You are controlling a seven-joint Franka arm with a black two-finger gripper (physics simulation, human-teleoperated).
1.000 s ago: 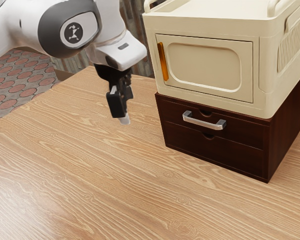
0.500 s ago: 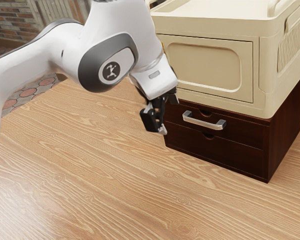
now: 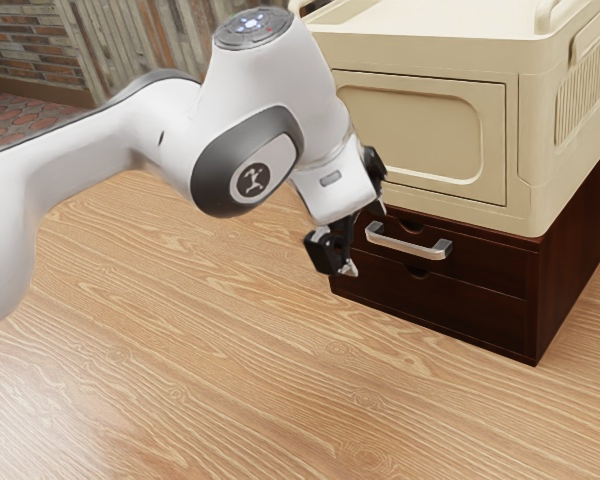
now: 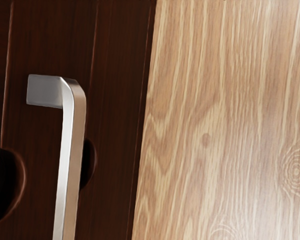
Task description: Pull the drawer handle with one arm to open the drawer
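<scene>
My gripper [image 3: 367, 240] is open in front of the dark brown drawer unit, its two fingers spread one above the other. It is close to the handle end at the exterior view's left, with a gap showing between them and nothing held. The silver bar handle [image 3: 410, 246] is fixed to the upper drawer [image 3: 490, 268], which sits flush in the unit. In the wrist view the handle [image 4: 70, 160] runs along the dark drawer front [image 4: 117, 100], one bent end visible.
A cream cabinet [image 3: 528, 130] with a panelled door stands on top of the drawer unit. A second drawer [image 3: 470, 310] lies below the handled one. The wooden table [image 3: 210, 380] extends in front.
My hand has travelled toward the exterior view's right, up to the drawer unit, and has turned so that its fingers stand one above the other. Drawer and handle are unmoved.
</scene>
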